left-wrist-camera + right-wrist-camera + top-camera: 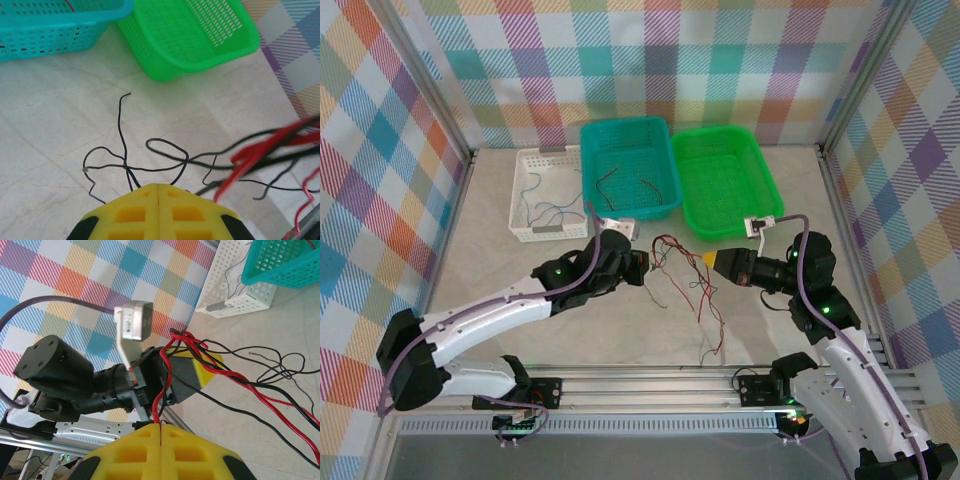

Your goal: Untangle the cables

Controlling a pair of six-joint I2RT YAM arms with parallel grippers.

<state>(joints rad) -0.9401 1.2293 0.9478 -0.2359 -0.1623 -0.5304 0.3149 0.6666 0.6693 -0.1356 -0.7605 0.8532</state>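
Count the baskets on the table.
3: white basket on the left, teal basket in the middle, green basket on the right, side by side. None looks hidden.

Arms angled inward; left gripper [644, 268], right gripper [708, 261] closed, tips facing

Tangled cables [692, 290], left gripper [644, 268], right gripper [710, 261]

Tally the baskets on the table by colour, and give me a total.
white basket: 1
teal basket: 1
green basket: 1
Total: 3
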